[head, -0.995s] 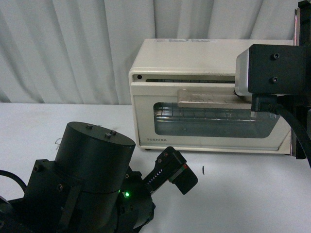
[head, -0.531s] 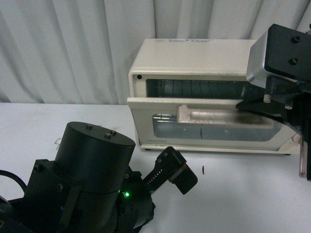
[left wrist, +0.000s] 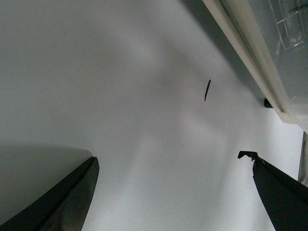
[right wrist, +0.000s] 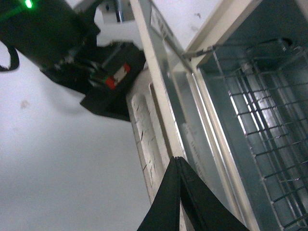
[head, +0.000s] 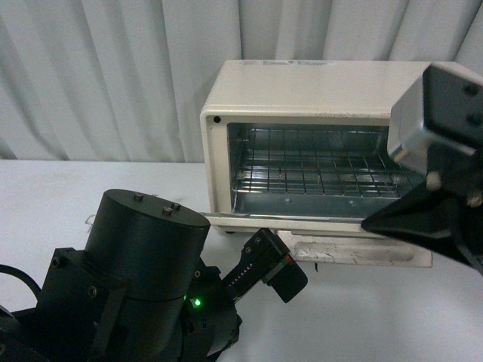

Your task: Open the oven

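Observation:
The cream-white oven (head: 302,87) stands at the back right of the table with its door (head: 249,219) dropped flat, the wire rack (head: 317,162) showing inside. The beige bar handle (head: 355,254) lies at the door's front edge. My right gripper (head: 366,224) is shut and empty, its tip over the lowered door near the handle. In the right wrist view the shut gripper (right wrist: 176,161) points at the handle (right wrist: 144,130) beside the door glass (right wrist: 192,139). My left gripper (head: 275,265) is open and empty over the table, in front of the door's left end.
The white table (head: 75,196) has a small black mark (left wrist: 207,90) near the oven's front edge (left wrist: 250,43). My left gripper (left wrist: 173,163) hangs over bare tabletop. The bulky left arm (head: 143,256) fills the front left. Grey curtains (head: 98,75) hang behind.
The oven door has swung down from shut to fully open and flat. My right gripper has moved down and forward with the handle. The left arm has not moved.

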`<state>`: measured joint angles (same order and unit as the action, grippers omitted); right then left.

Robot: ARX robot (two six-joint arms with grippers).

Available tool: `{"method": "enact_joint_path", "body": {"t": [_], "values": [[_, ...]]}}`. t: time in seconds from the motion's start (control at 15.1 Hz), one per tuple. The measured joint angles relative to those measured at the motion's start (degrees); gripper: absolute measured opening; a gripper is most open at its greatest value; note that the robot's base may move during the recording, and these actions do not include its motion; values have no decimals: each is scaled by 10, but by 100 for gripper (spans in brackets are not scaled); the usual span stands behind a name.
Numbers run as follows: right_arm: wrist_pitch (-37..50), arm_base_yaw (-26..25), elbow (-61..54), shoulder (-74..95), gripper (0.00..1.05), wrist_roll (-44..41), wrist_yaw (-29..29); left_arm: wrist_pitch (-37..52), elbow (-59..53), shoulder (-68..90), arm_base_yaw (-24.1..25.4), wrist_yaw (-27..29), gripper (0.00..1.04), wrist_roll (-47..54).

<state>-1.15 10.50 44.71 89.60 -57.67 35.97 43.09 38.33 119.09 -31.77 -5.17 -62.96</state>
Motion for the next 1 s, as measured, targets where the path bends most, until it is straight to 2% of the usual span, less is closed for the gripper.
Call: {"method": "enact_joint_path", "body": {"t": [0.33, 0.4, 0.46, 0.53, 0.86, 1.0], "values": [[-18, -9, 31, -70, 2, 26, 28, 0, 0, 0, 0, 1, 98, 0], [8, -37, 51, -92, 14, 26, 12, 0, 0, 0, 0, 1, 98, 0], [16, -46, 60, -98, 34, 28, 4, 0, 0, 0, 0, 1, 98, 0], [15, -45, 60, -98, 43, 28, 3, 0, 0, 0, 0, 1, 98, 0], [15, -45, 60, -98, 61, 28, 3, 0, 0, 0, 0, 1, 98, 0], [15, -45, 60, -98, 72, 28, 3, 0, 0, 0, 0, 0, 98, 0]]}}
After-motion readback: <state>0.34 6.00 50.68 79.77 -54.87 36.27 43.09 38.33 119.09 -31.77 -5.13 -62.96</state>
